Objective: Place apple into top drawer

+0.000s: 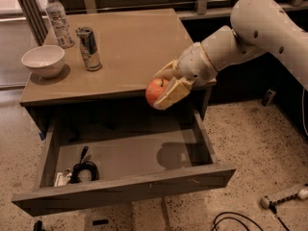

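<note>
One apple (153, 91) sits clamped in the end effector (162, 89), above the open top drawer (130, 189) holding one cable (83, 170); the surface (134, 47) carries one bowl (43, 60), one can (89, 48), one bottle (57, 18)

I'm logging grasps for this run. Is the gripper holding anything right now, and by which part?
Yes. The gripper holds the apple, pinched across its sides between the two fingers, above the open drawer.

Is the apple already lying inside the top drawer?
No, the claw, at the front edge of the table, holds the apple above the open top drawer.
</note>
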### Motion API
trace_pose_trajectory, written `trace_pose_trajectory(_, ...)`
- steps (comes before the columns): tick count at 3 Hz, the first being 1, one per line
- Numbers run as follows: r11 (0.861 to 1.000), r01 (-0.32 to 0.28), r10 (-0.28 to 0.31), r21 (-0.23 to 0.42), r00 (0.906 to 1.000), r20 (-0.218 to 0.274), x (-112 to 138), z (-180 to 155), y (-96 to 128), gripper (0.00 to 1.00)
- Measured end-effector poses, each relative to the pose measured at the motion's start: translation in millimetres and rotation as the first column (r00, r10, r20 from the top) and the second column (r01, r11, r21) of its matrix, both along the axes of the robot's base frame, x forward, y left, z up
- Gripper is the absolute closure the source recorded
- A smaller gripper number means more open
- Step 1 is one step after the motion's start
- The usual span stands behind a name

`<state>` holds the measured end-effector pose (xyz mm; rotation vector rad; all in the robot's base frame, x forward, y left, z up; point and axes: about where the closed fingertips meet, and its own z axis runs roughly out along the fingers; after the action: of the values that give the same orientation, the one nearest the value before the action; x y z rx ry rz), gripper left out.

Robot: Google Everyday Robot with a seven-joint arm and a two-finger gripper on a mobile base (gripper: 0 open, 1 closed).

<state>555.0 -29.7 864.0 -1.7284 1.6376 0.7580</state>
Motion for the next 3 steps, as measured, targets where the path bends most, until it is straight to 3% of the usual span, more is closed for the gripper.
trace_pose_trajectory(1, 0.998, -0.055, 0.055, -0.011, 0.9984, 0.009, -26, -46, 10, 1.00)
trace_pose_trajectory(2, 0.995, -0.071, 0.070, -0.067, 0.9975, -0.011, -38, -116, 11, 1.00)
trace_pose_trajectory(3, 0.995, -0.071, 0.070, -0.067, 0.9975, -0.011, -38, -116, 11, 1.00)
